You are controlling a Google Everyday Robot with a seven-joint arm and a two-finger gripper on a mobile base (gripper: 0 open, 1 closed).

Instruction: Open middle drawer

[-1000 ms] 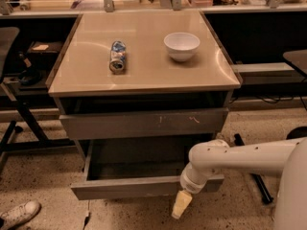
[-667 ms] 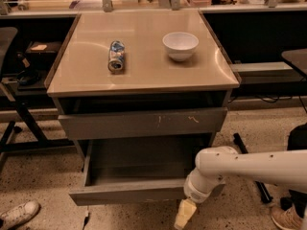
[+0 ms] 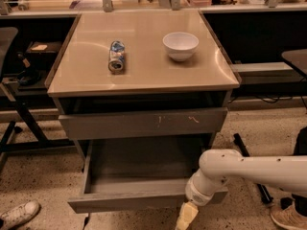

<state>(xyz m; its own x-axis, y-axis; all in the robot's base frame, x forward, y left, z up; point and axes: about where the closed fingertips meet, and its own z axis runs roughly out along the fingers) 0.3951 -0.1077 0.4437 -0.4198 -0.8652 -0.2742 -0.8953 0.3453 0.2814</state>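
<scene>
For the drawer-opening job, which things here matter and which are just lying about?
Job:
- middle drawer, pulled out
- gripper, low at the drawer's front right

Lying about:
- can, on its side on the cabinet top
- white bowl, also on top

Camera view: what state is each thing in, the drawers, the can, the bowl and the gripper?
middle drawer: pulled out, inside looks empty.
scratched drawer front: not pulled out.
can: lying on its side on the cabinet top.
bowl: upright, apart from the can.
gripper: low, just below the middle drawer's front, near its right end.
</scene>
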